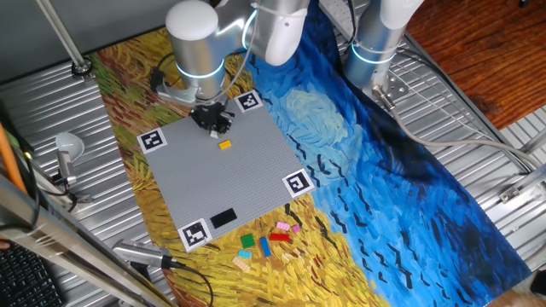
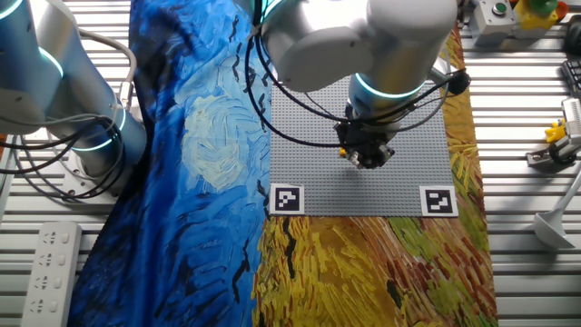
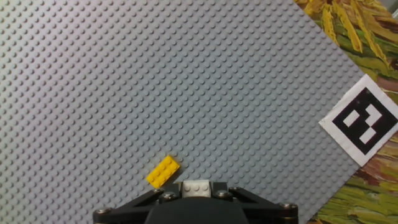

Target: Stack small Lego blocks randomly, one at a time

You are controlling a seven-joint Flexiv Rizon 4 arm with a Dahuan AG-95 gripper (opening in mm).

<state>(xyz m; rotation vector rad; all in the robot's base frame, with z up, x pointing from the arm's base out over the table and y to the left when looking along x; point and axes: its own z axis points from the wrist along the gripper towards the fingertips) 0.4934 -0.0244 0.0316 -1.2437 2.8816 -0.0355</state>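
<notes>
Hand view: yellow block (image 3: 163, 171) just left of claw (image 3: 198, 190).

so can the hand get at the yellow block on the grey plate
Not while it holds the white block, though the yellow block lies alone on the grey plate close to the hand, with nothing between them.
</notes>
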